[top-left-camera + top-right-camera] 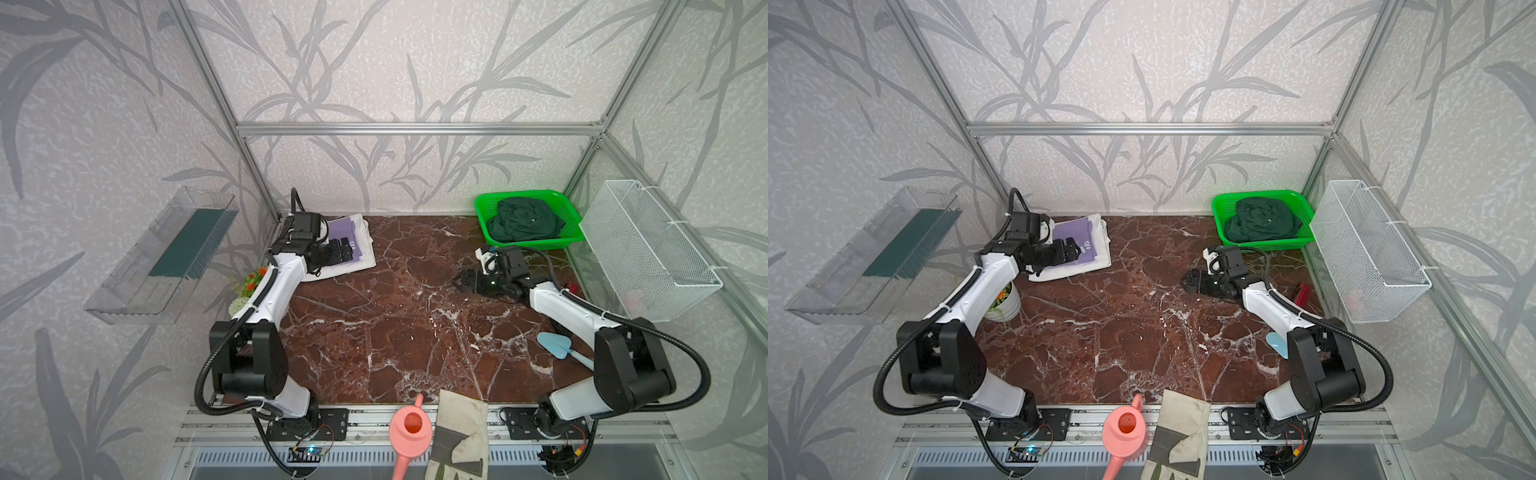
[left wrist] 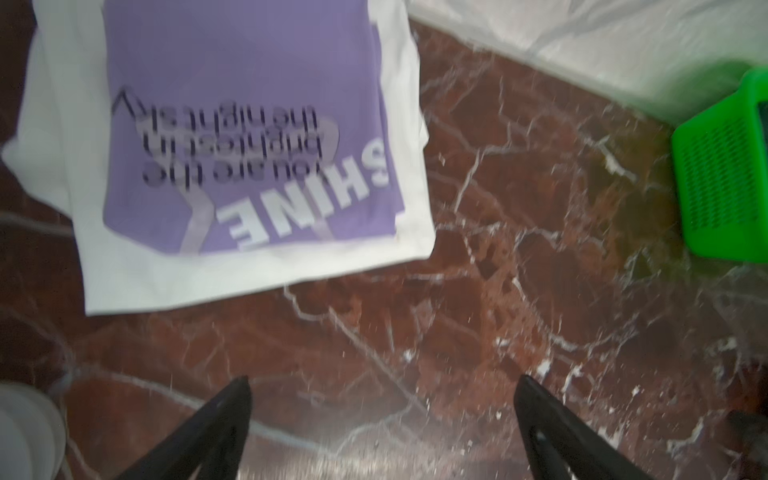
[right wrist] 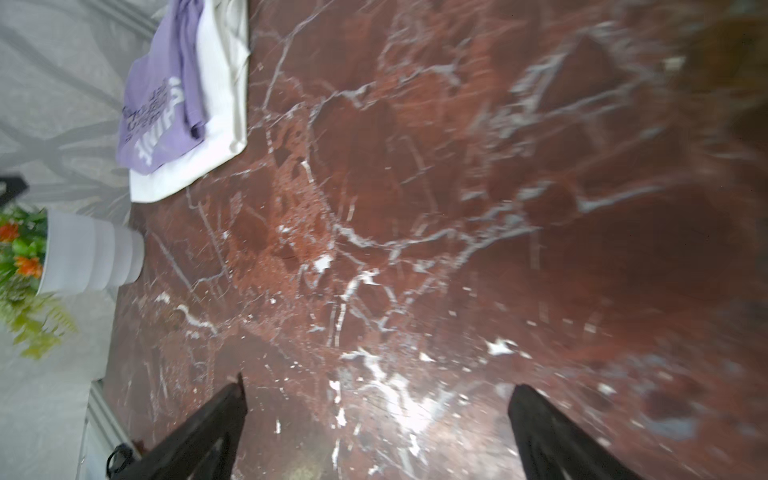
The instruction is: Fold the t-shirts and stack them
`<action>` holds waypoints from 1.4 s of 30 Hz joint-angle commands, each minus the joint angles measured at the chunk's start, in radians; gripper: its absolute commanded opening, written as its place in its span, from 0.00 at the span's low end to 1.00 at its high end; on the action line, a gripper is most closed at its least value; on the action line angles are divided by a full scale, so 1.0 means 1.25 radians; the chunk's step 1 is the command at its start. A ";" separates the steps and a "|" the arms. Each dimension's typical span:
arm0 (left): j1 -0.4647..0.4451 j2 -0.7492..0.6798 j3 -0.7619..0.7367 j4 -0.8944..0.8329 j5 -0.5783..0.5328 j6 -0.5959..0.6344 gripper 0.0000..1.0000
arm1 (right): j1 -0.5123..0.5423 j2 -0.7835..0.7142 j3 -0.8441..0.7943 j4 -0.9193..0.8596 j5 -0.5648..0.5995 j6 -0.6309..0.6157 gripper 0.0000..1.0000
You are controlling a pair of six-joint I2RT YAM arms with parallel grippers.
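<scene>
Purple tee (image 1: 341,230) lying on white tee (image 1: 353,266), upper left. Left gripper (image 2: 384,380), right gripper (image 3: 376,386) both gaping, empty. Next: fetching green tee (image 1: 525,222) from basket (image 1: 490,204).

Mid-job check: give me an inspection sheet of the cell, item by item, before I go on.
Surface: red-brown marble tabletop, no spills seen.
Job's things: purple t-shirt folded on the folded white t-shirt, far left corner; dark green t-shirt crumpled in the green basket, far right.
Clutter: pink watering can and work glove at the front edge; blue trowel by the right arm; potted plant by the left arm.
End effectors: left end effector open, empty, beside the stack; right end effector open, empty, over bare marble.
Cables: black hoses loop at both arm bases, none on the shirts.
Surroundings: clear tray on the left wall, wire basket on the right wall.
</scene>
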 commanded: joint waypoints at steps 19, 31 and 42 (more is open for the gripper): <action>-0.110 -0.146 -0.621 0.855 -0.587 0.147 0.99 | -0.125 -0.337 -0.508 0.547 0.494 -0.267 0.99; 0.002 0.017 -0.687 1.185 -0.392 0.191 0.99 | -0.124 -0.096 -0.500 0.904 0.417 -0.340 0.99; 0.040 0.030 -0.617 1.057 -0.315 0.178 0.99 | -0.152 0.049 -0.363 0.772 0.314 -0.351 0.99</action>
